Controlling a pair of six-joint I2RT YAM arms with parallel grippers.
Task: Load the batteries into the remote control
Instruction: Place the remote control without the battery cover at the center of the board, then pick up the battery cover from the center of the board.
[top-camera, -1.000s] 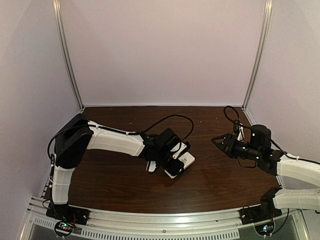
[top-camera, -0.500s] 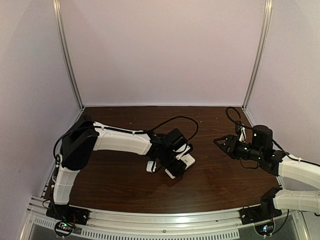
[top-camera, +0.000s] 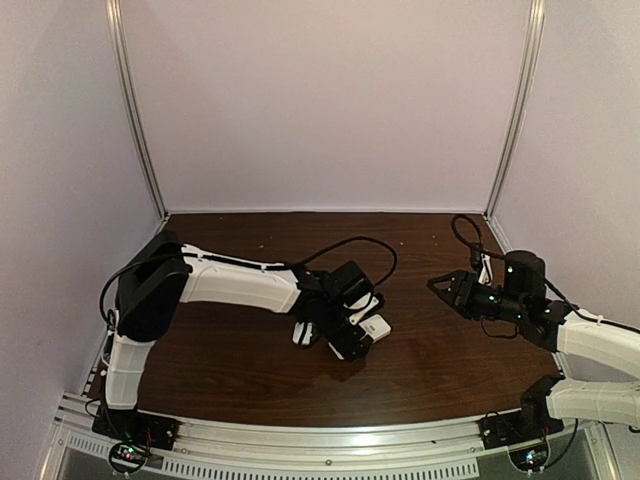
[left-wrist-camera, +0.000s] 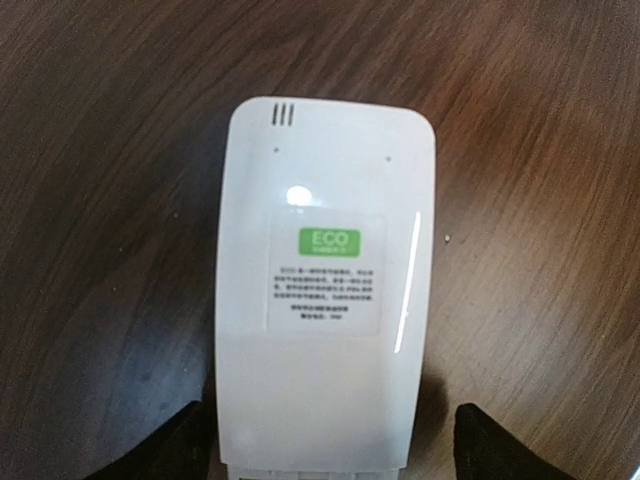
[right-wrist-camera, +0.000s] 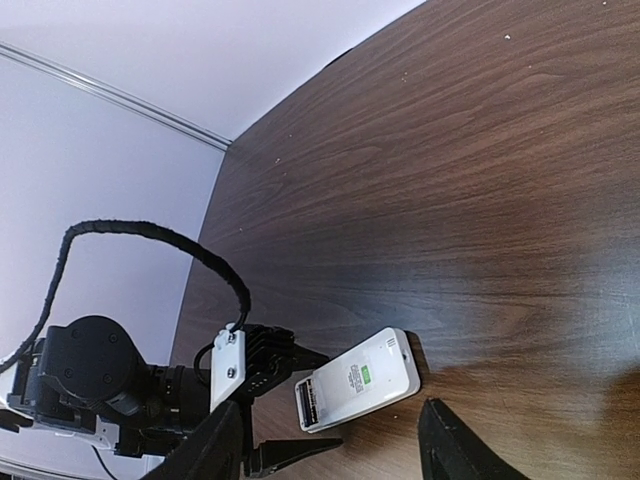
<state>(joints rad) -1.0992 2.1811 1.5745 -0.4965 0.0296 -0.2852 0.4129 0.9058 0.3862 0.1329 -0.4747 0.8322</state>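
Dark table (top-camera: 450, 370), left pincer (left-wrist-camera: 335, 458) wider astride remote (left-wrist-camera: 325, 270)

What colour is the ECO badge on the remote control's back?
The ECO badge is green; left wrist view shows it best.

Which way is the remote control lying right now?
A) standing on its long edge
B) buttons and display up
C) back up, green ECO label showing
C: the left wrist view shows the remote control lying flat, with its white back and green ECO label facing up.
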